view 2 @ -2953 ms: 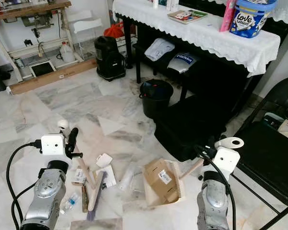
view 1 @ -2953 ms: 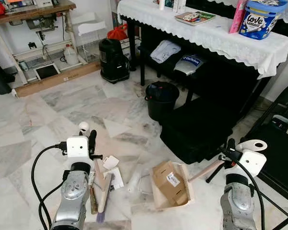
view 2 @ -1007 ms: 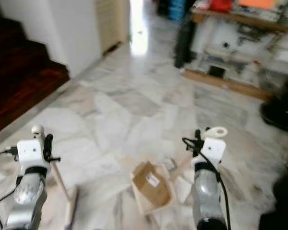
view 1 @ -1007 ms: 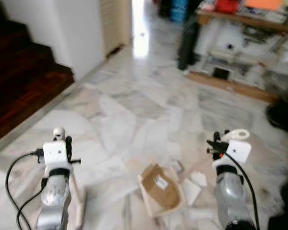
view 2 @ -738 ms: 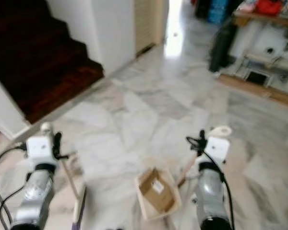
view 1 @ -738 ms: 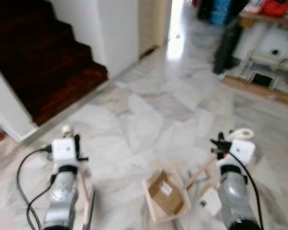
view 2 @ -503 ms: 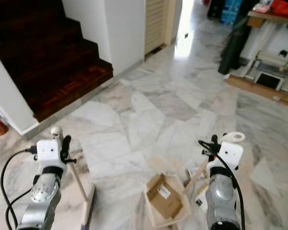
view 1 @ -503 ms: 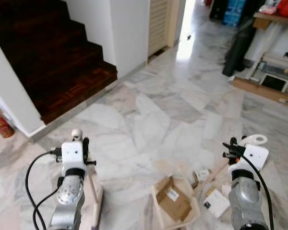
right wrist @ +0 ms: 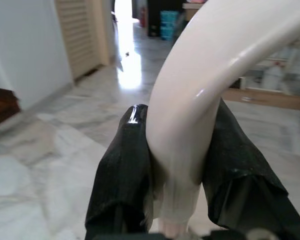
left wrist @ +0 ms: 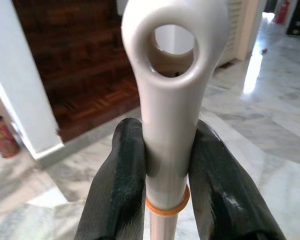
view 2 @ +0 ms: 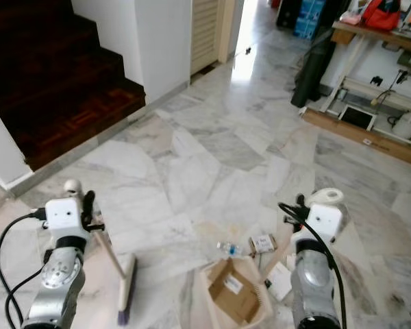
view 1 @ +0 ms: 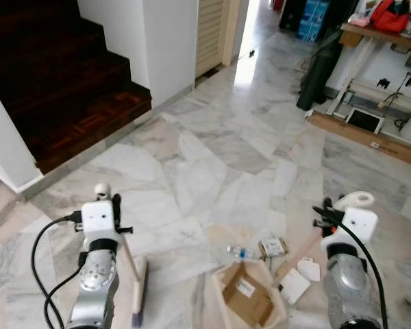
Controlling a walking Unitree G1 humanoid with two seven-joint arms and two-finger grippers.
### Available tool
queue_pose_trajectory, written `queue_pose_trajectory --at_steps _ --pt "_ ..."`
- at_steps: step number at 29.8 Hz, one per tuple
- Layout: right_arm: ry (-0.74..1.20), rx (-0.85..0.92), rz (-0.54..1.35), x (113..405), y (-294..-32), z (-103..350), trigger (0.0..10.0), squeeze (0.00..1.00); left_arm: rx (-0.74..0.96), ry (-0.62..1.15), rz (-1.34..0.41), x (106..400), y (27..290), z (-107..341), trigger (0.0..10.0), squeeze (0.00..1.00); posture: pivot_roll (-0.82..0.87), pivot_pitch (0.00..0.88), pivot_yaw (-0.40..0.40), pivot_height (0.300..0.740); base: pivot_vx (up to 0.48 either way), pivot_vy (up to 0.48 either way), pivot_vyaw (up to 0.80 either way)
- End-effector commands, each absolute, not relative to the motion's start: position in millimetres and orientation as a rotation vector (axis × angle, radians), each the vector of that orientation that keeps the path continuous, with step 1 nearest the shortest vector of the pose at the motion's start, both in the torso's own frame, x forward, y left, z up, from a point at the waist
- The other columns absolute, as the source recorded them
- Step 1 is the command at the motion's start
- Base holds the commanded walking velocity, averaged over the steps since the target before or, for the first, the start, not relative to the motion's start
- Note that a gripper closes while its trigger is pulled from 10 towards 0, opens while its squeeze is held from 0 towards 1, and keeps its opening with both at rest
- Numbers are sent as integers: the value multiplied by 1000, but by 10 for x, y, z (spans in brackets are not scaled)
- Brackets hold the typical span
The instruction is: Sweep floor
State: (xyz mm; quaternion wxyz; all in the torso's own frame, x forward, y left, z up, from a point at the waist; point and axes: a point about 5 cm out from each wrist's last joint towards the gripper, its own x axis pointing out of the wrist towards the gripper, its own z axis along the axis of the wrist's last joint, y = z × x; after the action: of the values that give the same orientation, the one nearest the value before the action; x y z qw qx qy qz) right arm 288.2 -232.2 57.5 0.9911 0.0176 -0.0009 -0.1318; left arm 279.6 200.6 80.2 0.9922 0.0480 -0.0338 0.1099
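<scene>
My left gripper (view 1: 115,205) is shut on the cream handle of a broom (left wrist: 170,105). The broom's shaft slants down to its head (view 1: 138,291), which rests on the marble floor near my left side. My right gripper (view 1: 327,214) is shut on the white loop handle of a dustpan (right wrist: 210,65). The dustpan (view 1: 274,317) sits on the floor in front of me with a flattened cardboard box (view 1: 245,296) in it. Just beyond it lie a small plastic bottle (view 1: 238,252), a little carton (view 1: 272,247) and white paper scraps (view 1: 296,284).
Dark wooden stairs (view 1: 48,82) rise at the far left beside a white wall (view 1: 168,41). A louvred door (view 1: 209,31) and a bright doorway lie ahead. A worktable (view 1: 383,41), a black bag (view 1: 318,65) and a wooden plank (view 1: 366,137) stand at the right.
The camera has swung round from the piano corner to the stairs and hallway. Both grippers still hold their handles. The bottle and carton now show beyond the dustpan.
</scene>
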Motion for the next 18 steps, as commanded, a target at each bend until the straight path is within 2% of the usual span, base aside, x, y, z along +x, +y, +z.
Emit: queue_pose_trajectory --at_steps 1,10,18 --pt "-69 51 -267 2978 -2311 729 10000 0 125 -108 229 2797 2047 895 10000 0 1 0 -54 740 0 0 613" --pt "-102 58 -273 3047 -2288 838 10000 0 143 -119 214 2865 2073 943 10000 0 -23 0 -50 740 0 0 617" --pt "-97 48 -274 3041 -2309 831 10000 0 122 -108 210 2846 1997 897 10000 0 -28 0 -52 740 0 0 619"
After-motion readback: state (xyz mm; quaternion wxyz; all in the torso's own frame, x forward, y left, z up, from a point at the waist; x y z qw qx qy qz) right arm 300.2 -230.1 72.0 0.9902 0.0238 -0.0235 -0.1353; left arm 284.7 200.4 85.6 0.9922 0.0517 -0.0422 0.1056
